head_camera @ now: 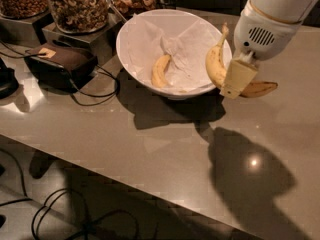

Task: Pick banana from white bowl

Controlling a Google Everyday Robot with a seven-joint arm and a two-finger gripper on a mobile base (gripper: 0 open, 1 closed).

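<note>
My gripper (238,80) is shut on the banana (216,64), a long L-bent yellow one with a thin stem pointing up and a browner end (257,88) sticking out to the right. It holds the banana in the air over the right rim of the white bowl (131,59). The bowl is lined with crumpled white paper (187,51). A shorter, plump yellow banana (160,70) lies inside the bowl, left of my gripper.
Glass jars of nuts (77,5) stand on grey bases behind and left of the bowl. A dark brown box (60,61) with black cables (100,91) lies left of the bowl. The grey table's front edge (100,171) runs diagonally, with floor cables below.
</note>
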